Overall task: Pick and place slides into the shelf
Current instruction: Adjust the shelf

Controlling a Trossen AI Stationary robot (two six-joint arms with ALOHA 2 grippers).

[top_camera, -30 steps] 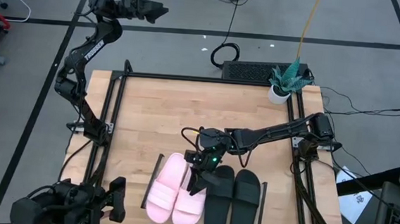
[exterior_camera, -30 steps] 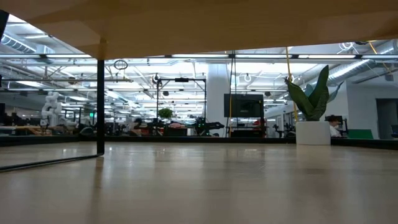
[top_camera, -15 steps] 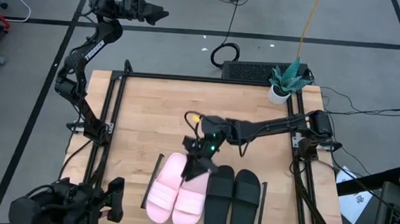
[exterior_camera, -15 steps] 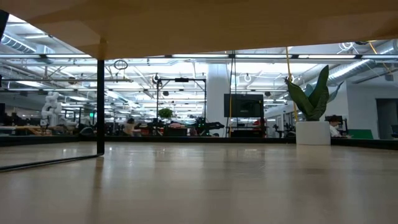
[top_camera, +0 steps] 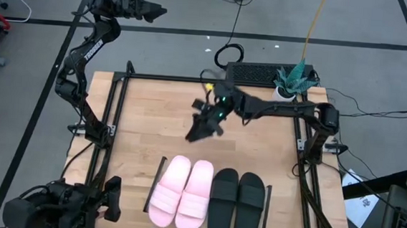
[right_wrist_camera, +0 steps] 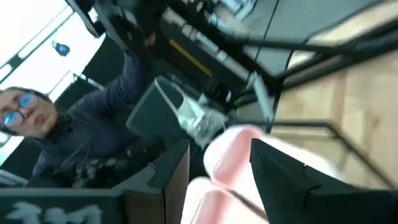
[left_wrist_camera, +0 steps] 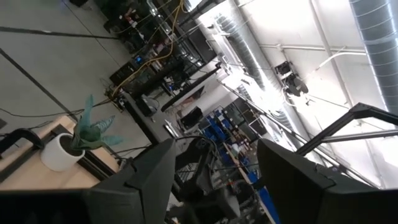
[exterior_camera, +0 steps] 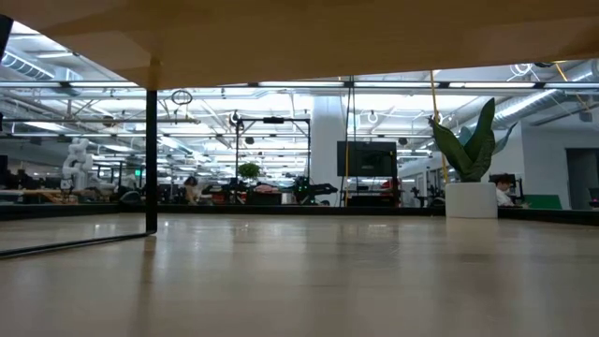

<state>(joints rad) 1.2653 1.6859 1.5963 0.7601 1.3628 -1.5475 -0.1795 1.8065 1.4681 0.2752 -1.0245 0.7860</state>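
Note:
In the high view all four slides lie side by side, soles down, on the shelf [top_camera: 154,186] at the table's near edge. The pale pink pair [top_camera: 182,194] is on the left and the black pair [top_camera: 236,200] on the right. My right gripper [top_camera: 201,130] hangs open over the middle of the table, on the far side of the slides and clear of them. Its wrist view looks between the open fingers [right_wrist_camera: 217,149] at a pink slide [right_wrist_camera: 239,152]. My left gripper [top_camera: 149,11] is raised beyond the table's far left corner, open [left_wrist_camera: 214,149].
A potted plant [top_camera: 289,85] stands at the table's far right corner and also shows in the low view [exterior_camera: 473,164]. Black frame rails [top_camera: 109,122] run along the table's left and right sides. A person [right_wrist_camera: 56,130] shows beyond the near edge.
My right gripper has risen from the right pink slide and drawn back toward the far edge, to above the table's middle. The right pink slide, partly covered before, now lies in full view beside its mate.

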